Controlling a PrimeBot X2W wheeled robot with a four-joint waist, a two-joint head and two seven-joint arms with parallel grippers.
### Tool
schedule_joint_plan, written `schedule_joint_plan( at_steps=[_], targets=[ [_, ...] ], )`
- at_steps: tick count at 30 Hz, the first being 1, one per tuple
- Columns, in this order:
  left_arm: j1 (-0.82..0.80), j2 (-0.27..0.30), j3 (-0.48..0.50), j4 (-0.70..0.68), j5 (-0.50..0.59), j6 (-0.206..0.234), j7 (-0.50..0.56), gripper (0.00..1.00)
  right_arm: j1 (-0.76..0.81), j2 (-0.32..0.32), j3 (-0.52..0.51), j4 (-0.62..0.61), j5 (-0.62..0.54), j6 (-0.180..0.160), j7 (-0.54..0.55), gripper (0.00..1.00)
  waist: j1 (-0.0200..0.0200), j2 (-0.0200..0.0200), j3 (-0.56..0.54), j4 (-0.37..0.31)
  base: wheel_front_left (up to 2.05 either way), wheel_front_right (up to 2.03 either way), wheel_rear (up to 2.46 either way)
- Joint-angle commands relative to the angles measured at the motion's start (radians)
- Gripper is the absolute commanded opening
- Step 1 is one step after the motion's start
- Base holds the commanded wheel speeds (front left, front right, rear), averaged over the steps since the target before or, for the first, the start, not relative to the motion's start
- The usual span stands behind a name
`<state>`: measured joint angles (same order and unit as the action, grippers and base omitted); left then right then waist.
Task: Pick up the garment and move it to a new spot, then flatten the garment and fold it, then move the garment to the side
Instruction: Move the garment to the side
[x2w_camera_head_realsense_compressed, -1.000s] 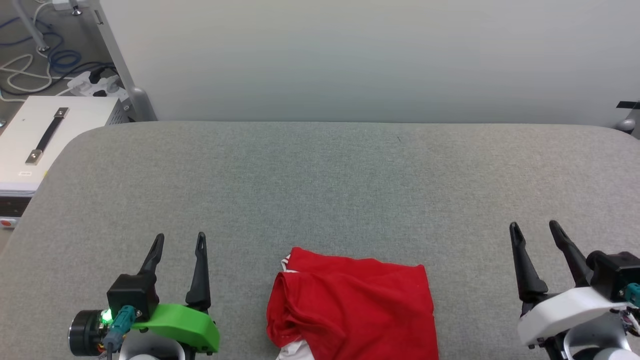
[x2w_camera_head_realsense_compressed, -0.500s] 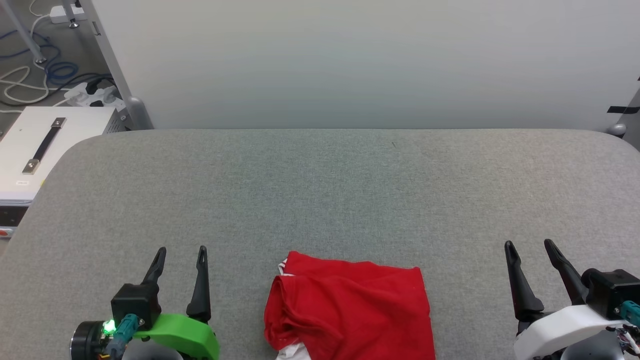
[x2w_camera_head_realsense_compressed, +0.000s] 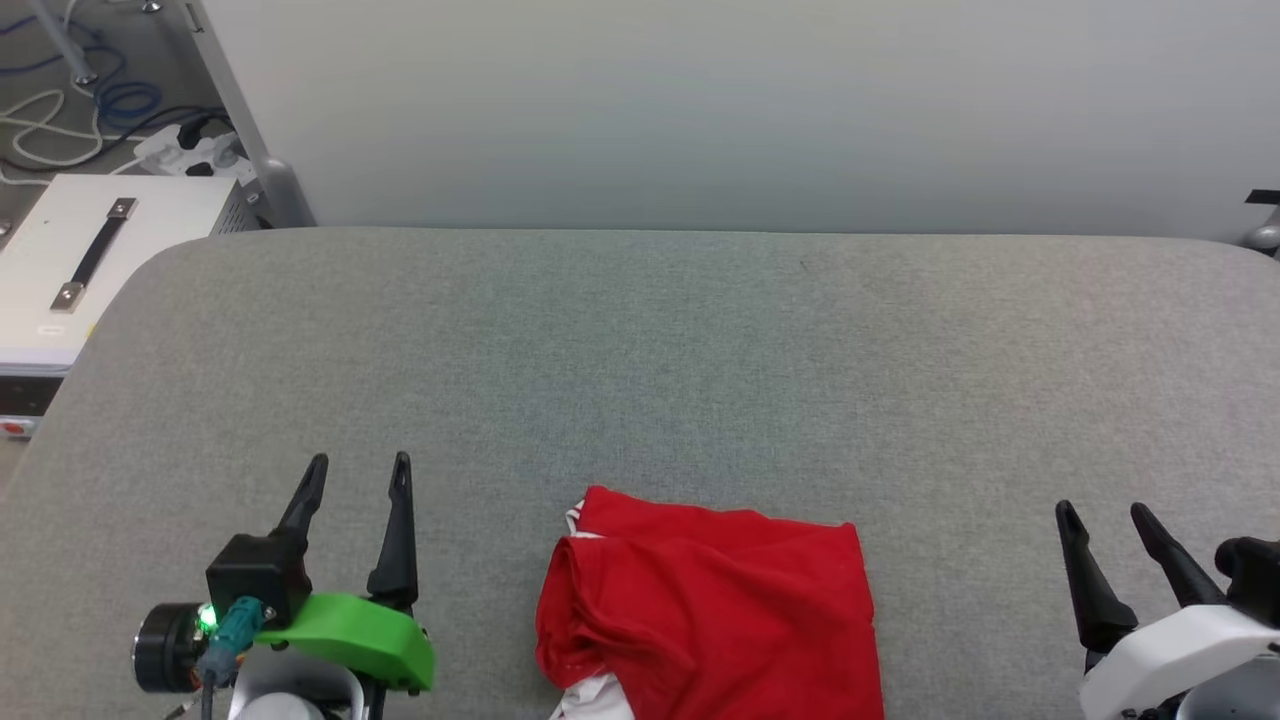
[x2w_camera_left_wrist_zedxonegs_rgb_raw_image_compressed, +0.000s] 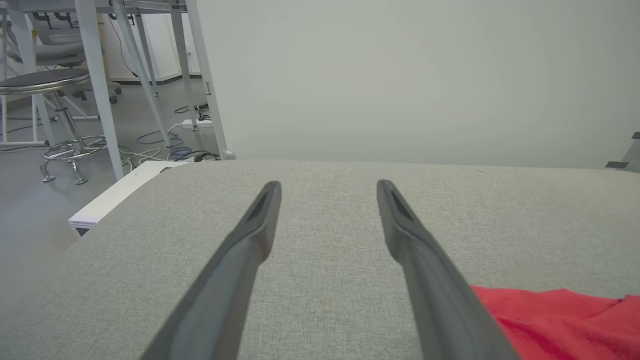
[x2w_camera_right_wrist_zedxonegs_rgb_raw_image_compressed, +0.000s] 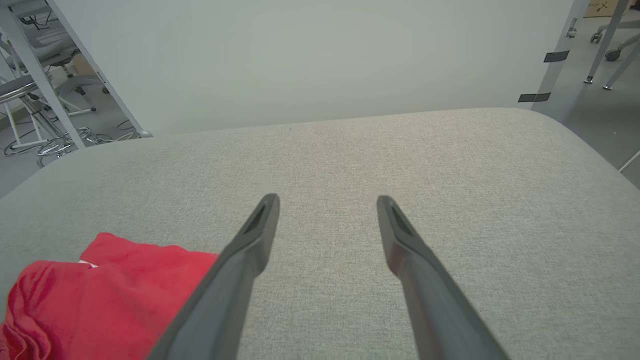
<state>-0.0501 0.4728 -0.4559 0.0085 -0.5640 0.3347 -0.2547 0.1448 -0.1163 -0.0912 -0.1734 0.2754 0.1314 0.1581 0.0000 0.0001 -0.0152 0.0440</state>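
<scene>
The garment (x2w_camera_head_realsense_compressed: 710, 610) lies folded into a red bundle at the near middle of the grey table (x2w_camera_head_realsense_compressed: 640, 360), with a bit of white showing at its lower left; its print is hidden. It also shows as a red edge (x2w_camera_left_wrist_zedxonegs_rgb_raw_image_compressed: 565, 320) in the left wrist view and as a red heap (x2w_camera_right_wrist_zedxonegs_rgb_raw_image_compressed: 100, 295) in the right wrist view. My left gripper (x2w_camera_head_realsense_compressed: 358, 468) stands open to the garment's left, nothing between its fingers. My right gripper (x2w_camera_head_realsense_compressed: 1105, 515) is open at the far right, apart from the cloth. Both point away over bare table.
A white case with a dark handle (x2w_camera_head_realsense_compressed: 80, 260) sits off the table's left edge, with cables and a power strip (x2w_camera_head_realsense_compressed: 190, 150) on the floor behind it. A pale wall (x2w_camera_head_realsense_compressed: 740, 110) runs along the table's far edge. Stools and table legs (x2w_camera_left_wrist_zedxonegs_rgb_raw_image_compressed: 65, 115) stand at left.
The head camera has shifted, so the whole scene sits differently. Relative to the garment, my right gripper has drawn back toward the lower right; the left gripper and garment keep their places.
</scene>
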Motion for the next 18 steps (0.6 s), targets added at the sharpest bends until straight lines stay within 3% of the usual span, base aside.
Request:
schedule_joint_plan(
  at_steps=[1, 9, 18],
  targets=[
    [-0.027, -0.002, 0.009, -0.01, 0.002, -0.011, -0.005, 1.0, 0.0, -0.019, -0.004, 0.009, 0.028, -0.001, 0.021, 1.0, 0.0, -0.0001, 0.027, 0.027, 0.0, 0.0, 0.0],
    [-0.063, -0.044, 0.049, -0.047, 0.034, -0.034, -0.007, 1.0, -0.007, -0.135, 0.087, 0.055, 0.185, -0.001, 0.219, 1.0, 0.0, -0.0001, 0.106, 0.102, 0.0, 0.0, 0.0],
    [-0.085, -0.105, 0.1, -0.067, 0.085, -0.072, -0.007, 1.0, -0.065, -0.184, 0.249, 0.108, 0.337, -0.001, 0.334, 1.0, 0.0, -0.0001, 0.174, 0.164, 0.0, 0.0, 0.0]
  ],
)
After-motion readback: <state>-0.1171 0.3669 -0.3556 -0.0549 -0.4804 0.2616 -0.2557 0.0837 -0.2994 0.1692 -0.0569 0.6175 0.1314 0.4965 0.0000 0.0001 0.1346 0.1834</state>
